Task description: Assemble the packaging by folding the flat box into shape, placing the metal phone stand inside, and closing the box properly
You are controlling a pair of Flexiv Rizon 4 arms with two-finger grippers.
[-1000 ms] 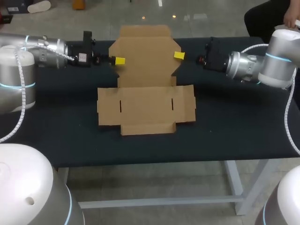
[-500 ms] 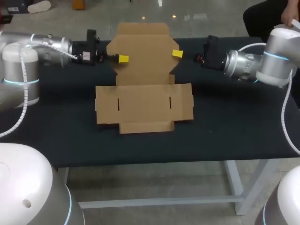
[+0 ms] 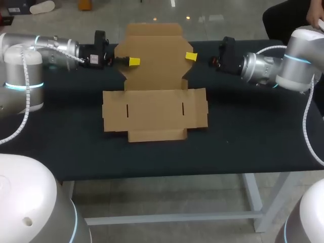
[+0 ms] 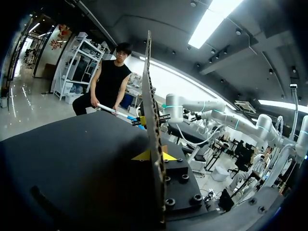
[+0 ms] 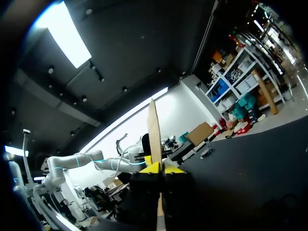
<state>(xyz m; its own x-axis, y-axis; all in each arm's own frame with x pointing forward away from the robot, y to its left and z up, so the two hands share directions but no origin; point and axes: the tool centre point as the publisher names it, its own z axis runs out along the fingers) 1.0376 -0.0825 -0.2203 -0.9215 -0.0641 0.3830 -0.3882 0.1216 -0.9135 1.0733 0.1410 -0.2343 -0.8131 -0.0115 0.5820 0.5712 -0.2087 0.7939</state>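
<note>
Brown flat cardboard box (image 3: 154,109) above the black table (image 3: 253,126): left jaws and right jaws pinch its back flap (image 3: 154,50). Folding step, it seems; next, lift evenly.

A table (image 3: 253,136) with a dark, matte top spans the head view from side to side. It stands on a white frame (image 3: 251,195) whose leg and crossbar show beneath the near edge. Above it hangs the flat box (image 3: 154,109) of brown cardboard, around the middle and nearer the far edge than the near one. Its wide panel (the one with two short slits) hangs clear of the top, with a flap at either side and a narrow flap toward the near edge; the rear panel stands up off the surface
</note>
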